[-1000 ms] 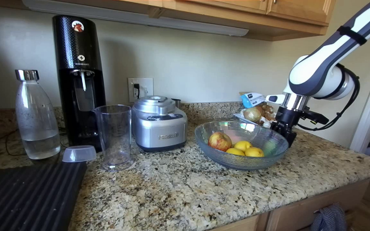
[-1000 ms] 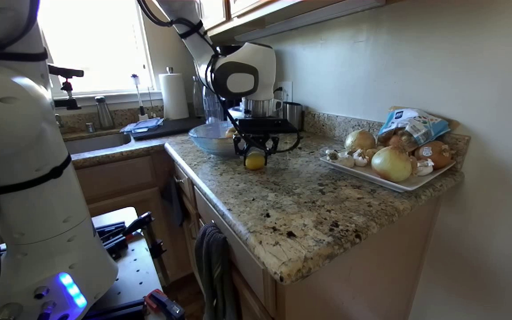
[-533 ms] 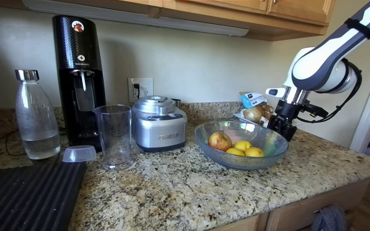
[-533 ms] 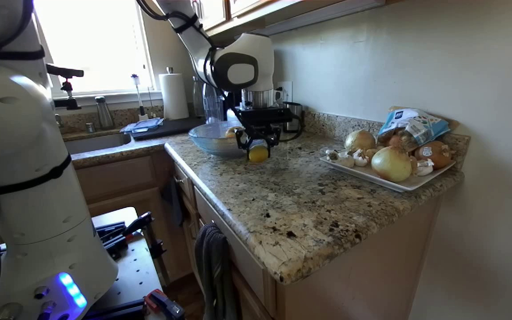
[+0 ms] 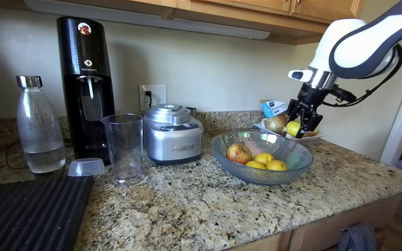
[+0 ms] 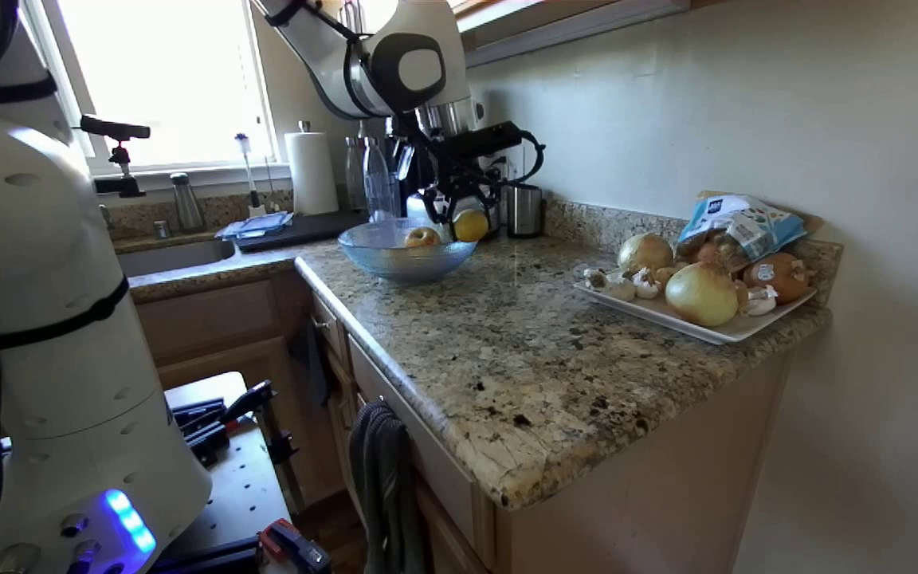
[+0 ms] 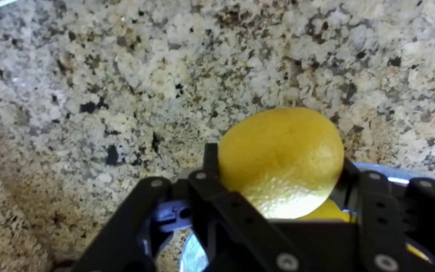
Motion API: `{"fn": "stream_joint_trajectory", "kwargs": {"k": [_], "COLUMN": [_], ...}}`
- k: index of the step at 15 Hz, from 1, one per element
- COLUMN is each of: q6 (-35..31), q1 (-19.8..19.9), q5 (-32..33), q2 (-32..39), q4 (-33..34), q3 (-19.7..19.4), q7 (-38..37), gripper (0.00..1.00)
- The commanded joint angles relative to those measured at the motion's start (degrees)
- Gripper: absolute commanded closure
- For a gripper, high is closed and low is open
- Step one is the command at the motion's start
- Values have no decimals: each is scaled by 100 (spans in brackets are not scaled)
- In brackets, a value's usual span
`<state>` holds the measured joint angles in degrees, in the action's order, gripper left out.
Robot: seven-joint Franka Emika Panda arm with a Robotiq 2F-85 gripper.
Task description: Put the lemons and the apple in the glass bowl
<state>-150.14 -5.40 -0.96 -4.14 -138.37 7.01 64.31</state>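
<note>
My gripper (image 5: 295,127) is shut on a yellow lemon (image 5: 293,128) and holds it in the air, just behind and above the far right rim of the glass bowl (image 5: 270,178) in an exterior view. In the wrist view the lemon (image 7: 281,158) sits between the two black fingers (image 7: 210,156). The held lemon (image 6: 471,226) also shows beside the bowl (image 6: 407,265) in an exterior view. The reddish apple (image 5: 238,153) and three lemons (image 5: 276,165) lie in the bowl. Part of a lemon (image 7: 325,212) shows below the held one in the wrist view.
A white tray (image 6: 720,334) with onions and garlic stands near the wall. A steel food processor (image 5: 173,143), a clear jug (image 5: 124,153) and a black soda machine (image 5: 87,115) stand along the counter. A wooden cabinet (image 5: 257,15) hangs above.
My gripper has lifted the lemon from counter level behind the bowl to above its rim. The gripper has tilted, and the lemon now shows past the bowl in both exterior views.
</note>
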Motion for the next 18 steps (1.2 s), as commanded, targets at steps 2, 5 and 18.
{"fn": "stream_joint_trajectory", "kwargs": {"k": [2, 5, 18], "q6": [135, 114, 77], "q1": [-296, -554, -848], "q5": [660, 661, 216], "q2": [-555, -478, 206], "q4": [-9, 82, 135], "q3": [179, 315, 548], "q7": [-530, -559, -495], "gripper": [58, 58, 0]}}
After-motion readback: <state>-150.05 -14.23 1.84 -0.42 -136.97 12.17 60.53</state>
